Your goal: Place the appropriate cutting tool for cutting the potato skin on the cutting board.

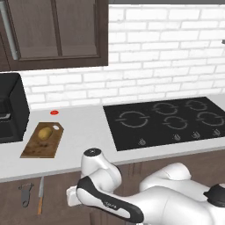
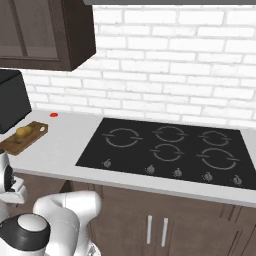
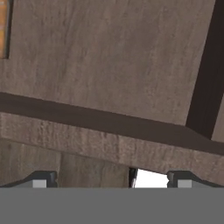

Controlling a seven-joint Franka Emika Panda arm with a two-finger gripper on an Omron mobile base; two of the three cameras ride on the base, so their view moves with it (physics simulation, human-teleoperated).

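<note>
The gripper is seen in the hand view with its two dark finger tips set far apart, so the jaws are wide and nothing is held between them. Just in front of it an open brown wooden drawer is seen at close range. A small white patch is seen between the tips; what it is cannot be told.

In the left base view the arm is bent low, below the edge of the grey counter and in front of the lower cabinets. To its left, below the counter edge, the peeler is found, and just beside it the knife with a silver blade and a brown handle. Both are well apart from the cutting board, which is laid on the counter above them. The potato is placed on the far part of the board, near its small pale hole. The counter edge is located between the tools and the board.

Left of the board a black appliance is set. A small red dot is seen behind the board. A black cooktop with five burners is built in at the right, under a white brick wall. A dark wall cabinet is hung above. No writing or brand can be read anywhere.
</note>
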